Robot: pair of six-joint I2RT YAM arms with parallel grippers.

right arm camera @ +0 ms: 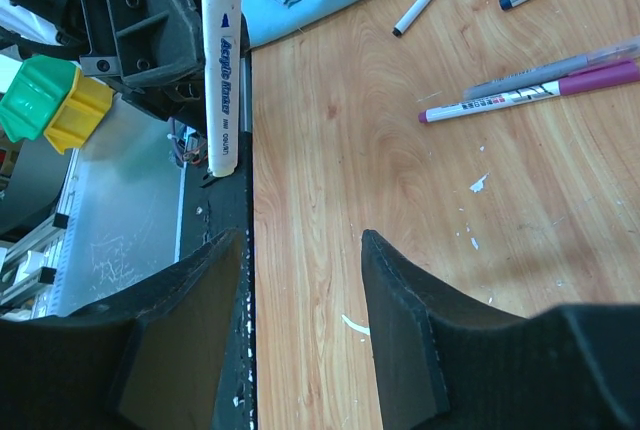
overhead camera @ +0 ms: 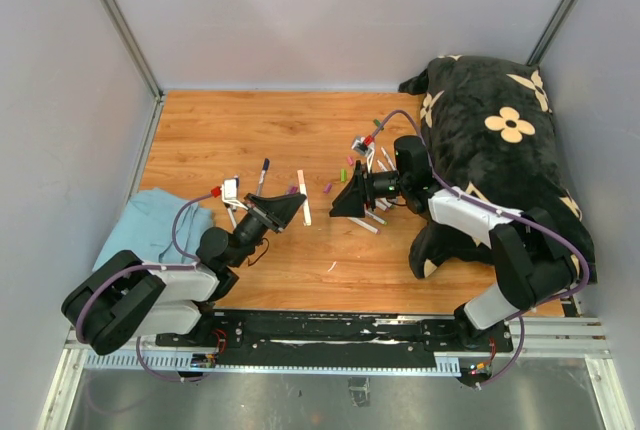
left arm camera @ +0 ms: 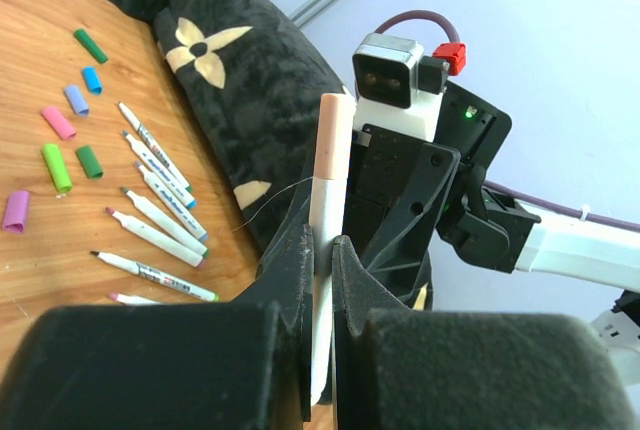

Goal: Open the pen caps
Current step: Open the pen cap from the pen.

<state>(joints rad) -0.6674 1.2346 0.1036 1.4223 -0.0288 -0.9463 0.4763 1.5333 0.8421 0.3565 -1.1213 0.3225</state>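
Left pincer [left arm camera: 320,250] is clamped on a white pen [left arm camera: 321,300] held above mid-surface [overhead camera: 220,130]. Its peach cap [left arm camera: 333,140] points to the far edge. Right pincer [overhead camera: 347,197] faces it, jaws apart, empty. Loose caps [left arm camera: 57,165] and uncapped pens [left arm camera: 150,230] lie by the black cushion [left arm camera: 230,70].

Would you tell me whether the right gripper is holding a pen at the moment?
No, the right gripper is open, with only bare table showing in its gap.
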